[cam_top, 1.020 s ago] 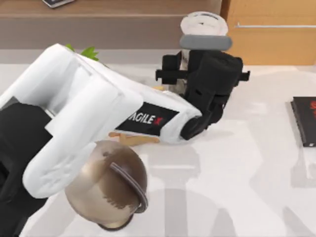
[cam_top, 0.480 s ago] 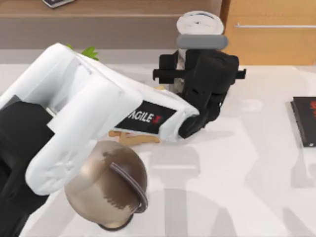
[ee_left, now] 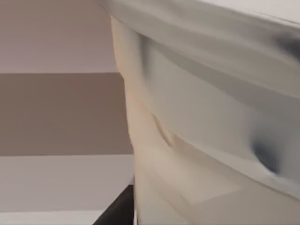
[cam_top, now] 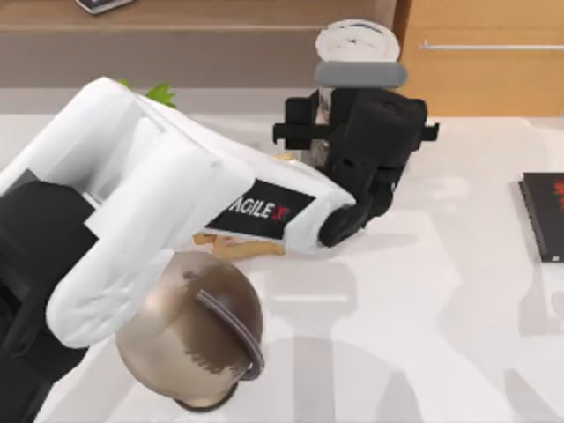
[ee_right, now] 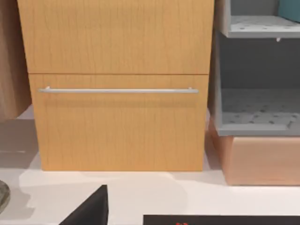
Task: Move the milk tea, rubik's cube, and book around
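The milk tea [cam_top: 357, 46], a clear cup with a white lid, stands upright at the table's back middle. My left gripper [cam_top: 352, 141] is shut on its body just below the lid. In the left wrist view the milk tea's [ee_left: 201, 140] beige wall is right against the camera. The book [cam_top: 542, 216], black with red print, lies flat at the table's right edge, and its near edge [ee_right: 220, 220] shows in the right wrist view. A dark part of my right gripper [ee_right: 89, 211] shows in that view too. The rubik's cube is hidden.
A shiny brown round object [cam_top: 189, 330] sits at the front left under my left arm. A flat wooden piece [cam_top: 238, 247] lies beneath the forearm. Green leaves [cam_top: 159, 92] poke out behind it. A wooden drawer cabinet [ee_right: 117, 89] and grey shelves [ee_right: 258, 70] stand behind the table.
My left gripper and the milk tea have shifted slightly to the left since one second ago, then hardly moved. The book has stayed put.
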You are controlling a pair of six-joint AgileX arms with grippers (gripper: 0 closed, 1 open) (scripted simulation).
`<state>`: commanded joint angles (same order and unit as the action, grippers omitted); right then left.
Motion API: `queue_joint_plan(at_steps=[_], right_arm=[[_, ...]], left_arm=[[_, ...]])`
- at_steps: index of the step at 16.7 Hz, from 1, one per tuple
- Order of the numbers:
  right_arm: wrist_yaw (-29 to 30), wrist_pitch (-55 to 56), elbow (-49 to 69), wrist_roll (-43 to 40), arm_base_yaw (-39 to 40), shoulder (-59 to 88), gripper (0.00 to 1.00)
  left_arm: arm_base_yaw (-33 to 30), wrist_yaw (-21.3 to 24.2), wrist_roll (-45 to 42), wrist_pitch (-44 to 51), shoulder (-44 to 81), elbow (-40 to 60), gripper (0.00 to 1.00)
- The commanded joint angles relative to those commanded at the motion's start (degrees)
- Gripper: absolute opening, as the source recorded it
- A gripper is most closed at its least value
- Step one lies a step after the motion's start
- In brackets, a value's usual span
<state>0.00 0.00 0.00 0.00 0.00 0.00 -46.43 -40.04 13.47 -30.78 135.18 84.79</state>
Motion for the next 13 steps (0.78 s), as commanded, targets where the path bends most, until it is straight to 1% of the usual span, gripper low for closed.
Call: queue_joint_plan(at_steps=[2,3,13], right_arm=[[0.0,0.0,0.0,0.0,0.0,0.0,1.0],[0.0,0.0,0.0,0.0,0.0,0.0,1.0],[0.0,0.0,0.0,0.0,0.0,0.0,1.0]], left_arm=[[0.0,0.0,0.0,0.0,0.0,0.0,0.98],[0.0,0.0,0.0,0.0,0.0,0.0,1.0],[-0.51,-0.39,0.11,-0.34,-0.63,-0.91,1.0]])
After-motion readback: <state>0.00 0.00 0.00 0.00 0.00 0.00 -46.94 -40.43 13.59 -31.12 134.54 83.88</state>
